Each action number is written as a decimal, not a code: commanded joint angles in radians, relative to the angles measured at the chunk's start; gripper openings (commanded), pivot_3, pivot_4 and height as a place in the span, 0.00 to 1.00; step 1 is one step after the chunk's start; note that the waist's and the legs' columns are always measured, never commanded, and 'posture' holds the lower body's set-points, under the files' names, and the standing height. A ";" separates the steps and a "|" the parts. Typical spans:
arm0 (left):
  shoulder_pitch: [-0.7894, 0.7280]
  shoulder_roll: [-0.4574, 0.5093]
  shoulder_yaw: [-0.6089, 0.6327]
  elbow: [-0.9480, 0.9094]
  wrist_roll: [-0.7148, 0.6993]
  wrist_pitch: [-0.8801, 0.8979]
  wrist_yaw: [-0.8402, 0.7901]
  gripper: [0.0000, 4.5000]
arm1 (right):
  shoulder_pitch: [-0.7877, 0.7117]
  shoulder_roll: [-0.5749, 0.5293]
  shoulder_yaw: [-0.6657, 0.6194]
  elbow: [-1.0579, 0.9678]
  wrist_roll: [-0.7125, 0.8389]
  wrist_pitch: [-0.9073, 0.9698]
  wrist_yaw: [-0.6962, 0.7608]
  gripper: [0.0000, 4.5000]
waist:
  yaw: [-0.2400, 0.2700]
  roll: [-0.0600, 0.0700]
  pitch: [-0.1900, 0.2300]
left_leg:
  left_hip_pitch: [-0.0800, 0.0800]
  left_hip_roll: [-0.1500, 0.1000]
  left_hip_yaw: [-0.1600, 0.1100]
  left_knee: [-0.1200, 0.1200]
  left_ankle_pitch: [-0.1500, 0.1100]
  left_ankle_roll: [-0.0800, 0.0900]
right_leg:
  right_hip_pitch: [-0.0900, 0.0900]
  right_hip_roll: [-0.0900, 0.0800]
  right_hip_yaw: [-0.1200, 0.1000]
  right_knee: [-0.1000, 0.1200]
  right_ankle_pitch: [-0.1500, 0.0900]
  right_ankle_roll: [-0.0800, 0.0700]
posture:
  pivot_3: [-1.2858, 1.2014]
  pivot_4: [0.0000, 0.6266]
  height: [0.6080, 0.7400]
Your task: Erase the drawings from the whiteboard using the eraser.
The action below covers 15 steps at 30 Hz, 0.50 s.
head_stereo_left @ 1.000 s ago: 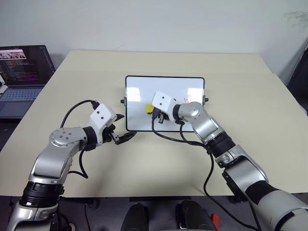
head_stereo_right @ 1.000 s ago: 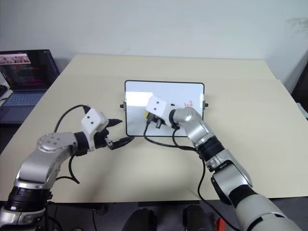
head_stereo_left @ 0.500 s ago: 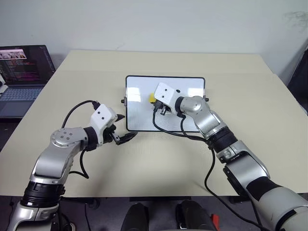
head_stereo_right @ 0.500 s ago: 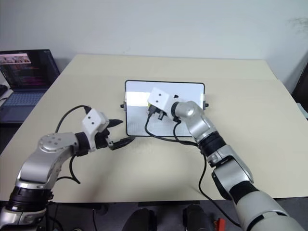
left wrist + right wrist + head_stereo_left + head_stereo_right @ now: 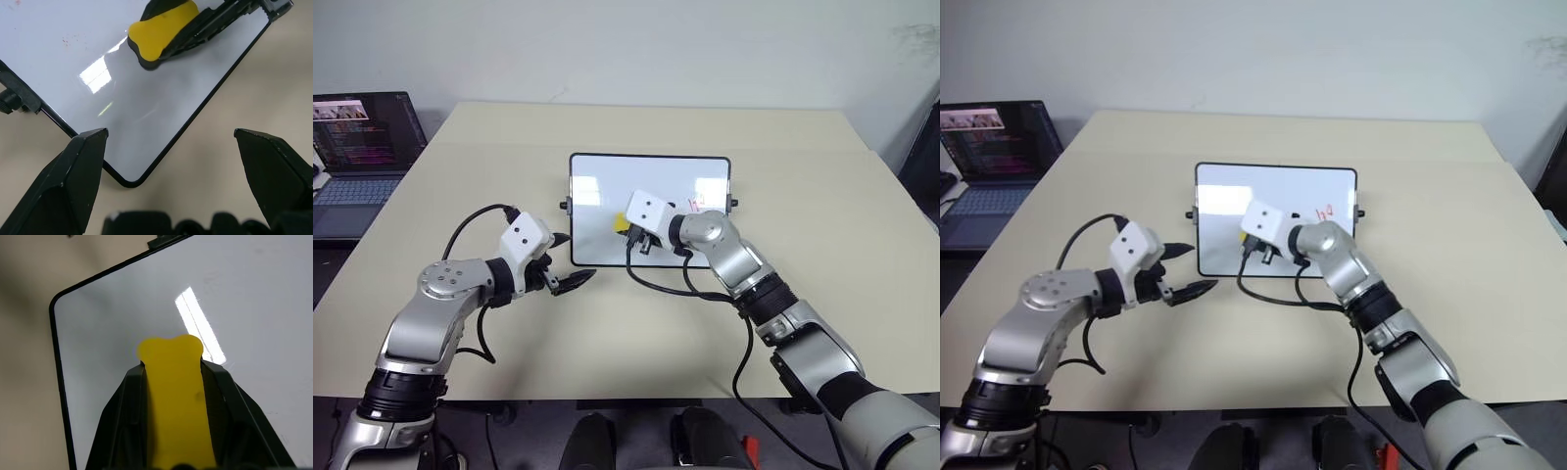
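Erasing: right gripper (image 5: 171, 377) clamped on the eraser (image 5: 173, 396), its fingers (image 5: 122, 431) pressed to both long sides, yellow end poking out past the tips
Eraser spot: over the left-middle part of the whiteboard (image 5: 597, 176), dark underside facing the white surface; contact looks likely in the left wrist view, can't be sure
Whiteboard: flat on the beige table (image 5: 822, 196), long side across, black frame, small knobs at mid-sides, glare patch near its upper left
Drawings: red scribbles (image 5: 1323, 211) on the right part of the board, just beside the right arm's wrist, apart from the eraser; faint red specks (image 5: 66, 40) near the board's left edge
Left gripper: (image 5: 566, 275) jaws spread wide, nothing between them, hovering near the board's lower left corner, one fingertip (image 5: 579, 281) just in front of the bottom edge, touching or not unclear
Left wrist view: both black fingers far apart, board corner between them, eraser in the other gripper beyond
Laptop: (image 5: 357, 147) open, screen lit, at far left beside the table, well apart from the board
Cables: black cable (image 5: 656, 279) loops from the right wrist across the board's bottom edge onto the table
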 commanded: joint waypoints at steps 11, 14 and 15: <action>-0.101 -0.062 -0.014 0.057 -0.008 -0.090 -0.021 1.00 | 0.237 -0.115 -0.265 -0.755 0.241 0.480 -0.053 0.27 | 0.001 0.000 0.000 | -0.008 -0.001 0.000 -0.002 -0.001 0.000 | -0.005 -0.001 0.000 -0.005 -0.001 0.001 | 0.52 0.24 1.00; -0.104 -0.057 -0.014 0.074 -0.007 -0.094 -0.033 1.00 | 0.343 -0.159 -0.293 -0.870 0.260 0.533 -0.078 0.27 | 0.001 0.000 0.000 | -0.008 -0.001 0.000 -0.001 -0.001 0.000 | -0.005 -0.002 0.000 -0.005 -0.001 0.001 | 0.52 0.24 1.00; -0.105 -0.055 -0.015 0.078 -0.008 -0.093 -0.039 1.00 | 0.380 -0.174 -0.292 -0.899 0.256 0.538 -0.088 0.27 | 0.000 0.000 0.000 | -0.007 -0.001 0.000 -0.001 -0.001 0.000 | -0.005 -0.001 0.000 -0.005 -0.001 0.001 | 0.52 0.24 1.00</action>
